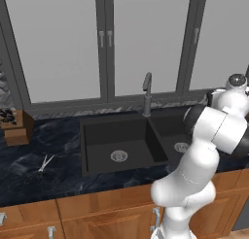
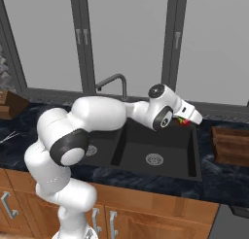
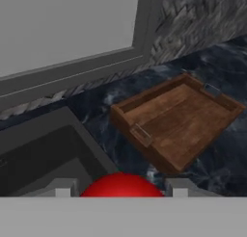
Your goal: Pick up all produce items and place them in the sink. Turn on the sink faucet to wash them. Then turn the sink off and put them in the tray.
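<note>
Red fruit [image 3: 121, 184] is being held between the gripper [image 2: 188, 118] fingertips [image 3: 62, 187], jaws clamped on it, just over the sink's [image 1: 97, 131] right rim on the side nearest the tray [image 3: 178, 125]. Green top is being shown in the right base view. Tray is sitting on the counter [image 1: 58, 150] just beside the sink, to its right. Faucet [image 1: 147, 93] is standing behind the sink's divider. Judged step: fruit is being carried toward the tray. Risk: round glossy fruit is being gripped near its edge, so a slip could be caused and it could be dropped back into the sink or rolled across the counter.
</note>
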